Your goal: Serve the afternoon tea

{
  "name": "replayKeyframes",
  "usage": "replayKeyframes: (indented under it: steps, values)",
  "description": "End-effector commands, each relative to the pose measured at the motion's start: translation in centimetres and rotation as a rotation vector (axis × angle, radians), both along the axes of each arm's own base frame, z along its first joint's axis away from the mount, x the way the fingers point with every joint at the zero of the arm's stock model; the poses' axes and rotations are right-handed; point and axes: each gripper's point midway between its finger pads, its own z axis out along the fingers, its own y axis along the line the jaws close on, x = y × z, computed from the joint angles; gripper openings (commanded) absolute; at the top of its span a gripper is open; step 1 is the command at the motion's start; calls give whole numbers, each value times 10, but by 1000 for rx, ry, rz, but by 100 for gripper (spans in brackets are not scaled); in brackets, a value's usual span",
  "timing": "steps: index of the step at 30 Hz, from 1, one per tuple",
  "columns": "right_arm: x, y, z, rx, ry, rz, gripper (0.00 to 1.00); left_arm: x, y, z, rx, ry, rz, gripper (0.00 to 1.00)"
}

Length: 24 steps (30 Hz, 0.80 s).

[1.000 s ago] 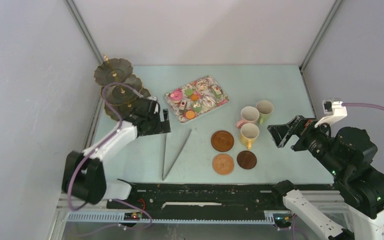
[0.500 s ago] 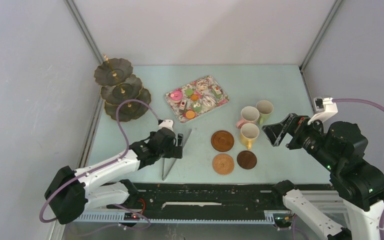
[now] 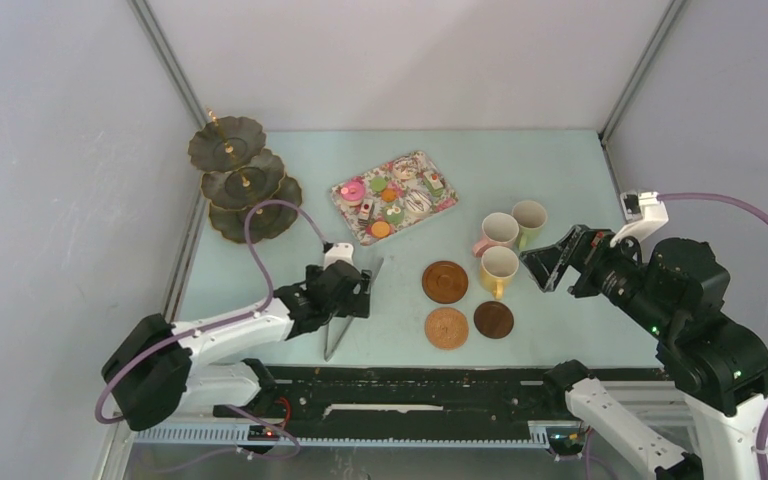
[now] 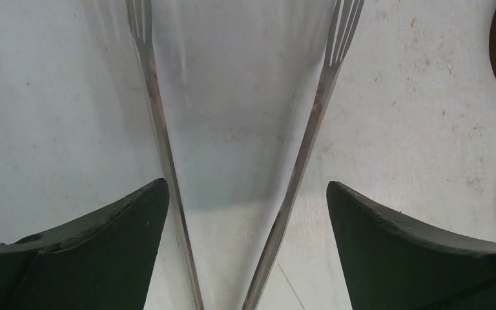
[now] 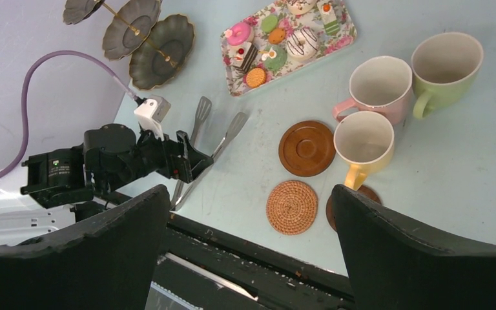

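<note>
From the overhead camera: on a pale green table (image 3: 560, 170), a dark scalloped three-tier stand (image 3: 245, 180) sits empty at the far left. Near it, small colourful toy cakes and macarons (image 3: 392, 195) lie on a flowered rectangular tray (image 3: 442, 206). To the right, a pink mug (image 3: 497, 232), a green mug (image 3: 529, 218) and a yellow mug (image 3: 499, 268) cluster just beside three round brown coasters (image 3: 445, 282), none of them set squarely on one. The left gripper (image 3: 352, 290) hangs over long metal tongs (image 3: 345, 320). The right gripper (image 3: 550, 265) is held high above the table. From the left wrist camera: the black fingers are spread wide, and both shiny arms of the tongs run between them. Whether the fingers touch the table cannot be told. From the right wrist camera: the fingers are spread wide with nothing between them, and the mugs and coasters lie below. The step in hand looks like picking up the tongs so the cakes can be moved to the stand. The next move probably calls for lowering and squeezing both tong arms together without letting them slip. No brand, label or writing can be read in any view.
</note>
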Motion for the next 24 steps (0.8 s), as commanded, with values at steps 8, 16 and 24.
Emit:
replayKeyframes:
  steps: [8,16,24]
  values:
    - [6,6,-9,-13,29,16,97,16,4,-16,18,-87,55,98]
    - [10,13,-24,-27,99,40,96,25,7,-20,24,-166,102,94]
    - [15,17,-28,-39,121,51,94,26,7,-34,26,-203,122,94]
